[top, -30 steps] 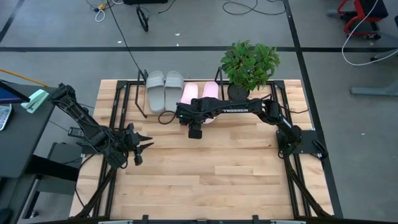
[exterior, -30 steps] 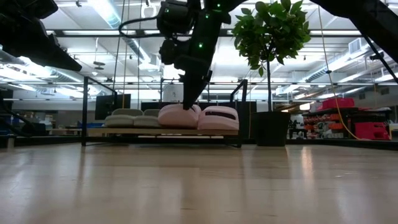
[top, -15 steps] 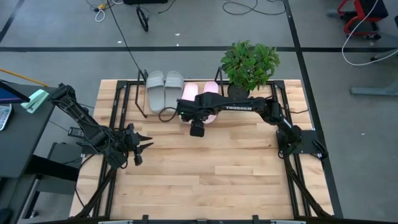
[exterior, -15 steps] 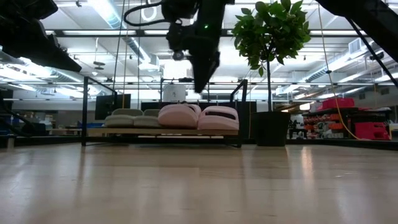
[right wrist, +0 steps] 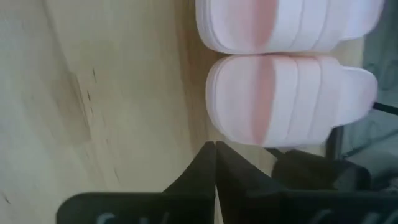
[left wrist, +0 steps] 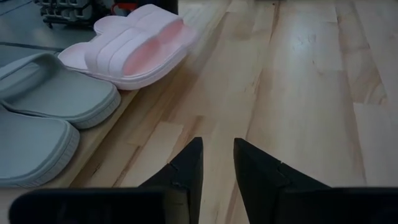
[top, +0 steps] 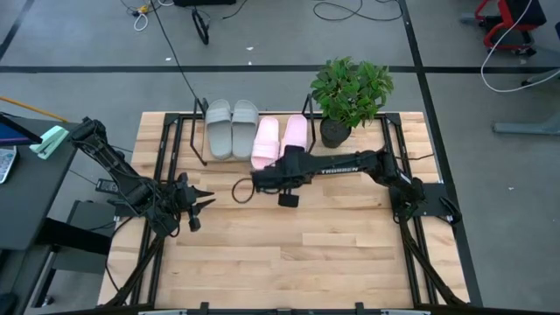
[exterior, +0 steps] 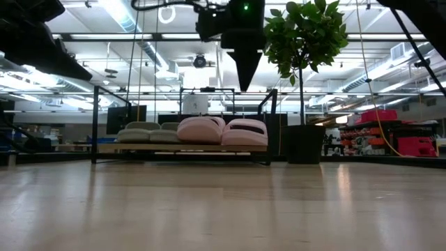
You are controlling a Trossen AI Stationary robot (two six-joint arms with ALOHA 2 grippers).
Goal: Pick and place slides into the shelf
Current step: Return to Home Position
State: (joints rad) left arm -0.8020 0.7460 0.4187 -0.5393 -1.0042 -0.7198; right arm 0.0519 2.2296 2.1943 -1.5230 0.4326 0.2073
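Far left on the desk (top: 289,254), the left end effector (top: 199,203) was held up beside its own arm's base. Its fingers were a narrow gap apart with nothing between them, well away from the shelf (exterior: 139,148). Along the desk's back edge, that shelf carried all four in a row: two grey-green slides (top: 231,128), then two pink slides (top: 265,142) just beside them, the near pink one poking slightly further forward. They were thick-soled, soft, with wide ribbed straps. Just in front of the pinks hung the right end effector (exterior: 244,85), pointing down, fingers pressed together and empty, a cable (top: 241,191) looping beside it. A potted plant (top: 350,92) crowded the shelf's right end.
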